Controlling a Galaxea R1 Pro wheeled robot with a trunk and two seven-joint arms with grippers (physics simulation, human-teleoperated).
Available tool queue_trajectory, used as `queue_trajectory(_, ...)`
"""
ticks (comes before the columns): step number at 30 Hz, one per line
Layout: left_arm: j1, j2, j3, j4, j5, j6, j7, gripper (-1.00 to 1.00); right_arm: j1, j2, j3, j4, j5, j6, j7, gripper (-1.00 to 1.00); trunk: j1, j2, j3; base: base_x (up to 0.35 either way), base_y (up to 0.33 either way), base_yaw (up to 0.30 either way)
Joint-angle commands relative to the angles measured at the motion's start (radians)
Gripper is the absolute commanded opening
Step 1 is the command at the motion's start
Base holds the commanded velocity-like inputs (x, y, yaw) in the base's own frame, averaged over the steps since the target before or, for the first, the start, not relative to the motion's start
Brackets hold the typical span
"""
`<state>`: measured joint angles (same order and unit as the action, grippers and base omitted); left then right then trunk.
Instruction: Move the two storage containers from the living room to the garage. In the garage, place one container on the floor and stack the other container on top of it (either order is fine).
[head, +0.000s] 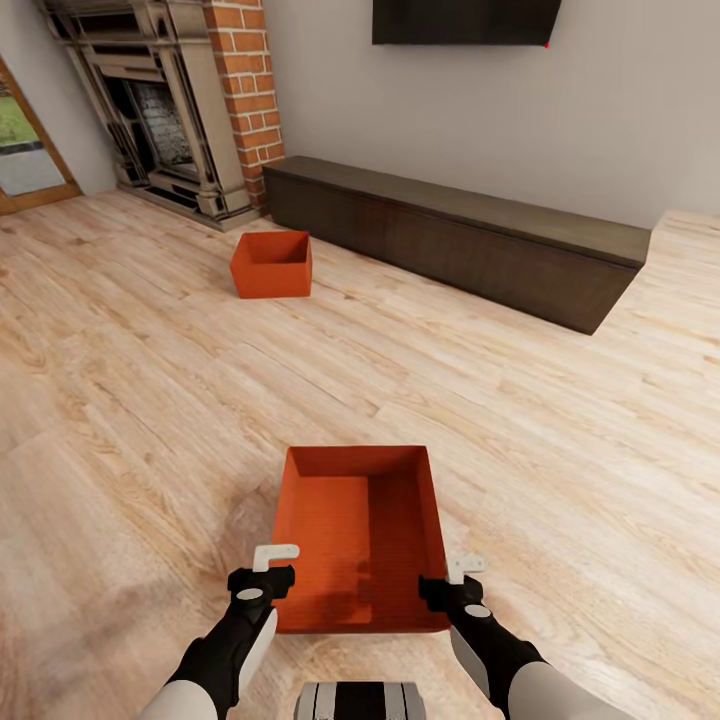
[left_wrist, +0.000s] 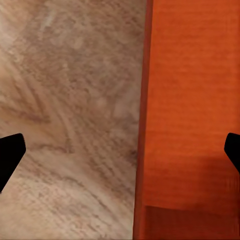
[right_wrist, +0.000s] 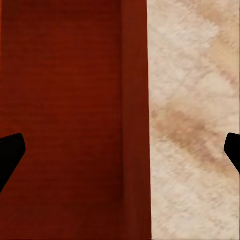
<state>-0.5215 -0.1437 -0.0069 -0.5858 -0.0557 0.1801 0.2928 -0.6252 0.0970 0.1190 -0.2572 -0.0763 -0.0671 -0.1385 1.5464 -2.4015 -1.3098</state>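
Two orange-red storage containers stand on the living room's light wood plank floor (head: 150, 400). The near container (head: 360, 535) lies just in front of me, open side up and with nothing in it. The far container (head: 272, 265) sits near the fireplace. My left gripper (head: 278, 562) is open over the near container's left wall (left_wrist: 142, 125), one finger (left_wrist: 10, 155) on either side. My right gripper (head: 452, 572) is open in the same way over the right wall (right_wrist: 135, 125). In neither wrist view do the fingers touch the wall.
An ornate fireplace (head: 150, 110) and a red brick chimney (head: 245, 90) stand at the back left. A long dark low bench (head: 450, 235) runs along the back wall under a black TV (head: 465, 20). A glazed door (head: 25, 150) is at the far left.
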Motion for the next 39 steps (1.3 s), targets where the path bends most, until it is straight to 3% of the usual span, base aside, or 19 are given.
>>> queue_trajectory(1, 0.000, 0.000, -0.001, -0.002, -0.006, 0.007, 0.003, 1.00, -0.001, 0.000, 0.008, 0.001, -0.008, -0.003, -0.006, 1.00, 0.004, -0.008, -0.004, 0.000, 0.000, 0.000)
queue_trajectory(39, 0.000, 0.000, 0.000, -0.002, -0.006, 0.008, 0.005, 1.00, -0.001, 0.000, 0.007, 0.001, -0.008, -0.003, -0.006, 1.00, 0.008, -0.015, -0.007, 0.000, 0.000, 0.000)
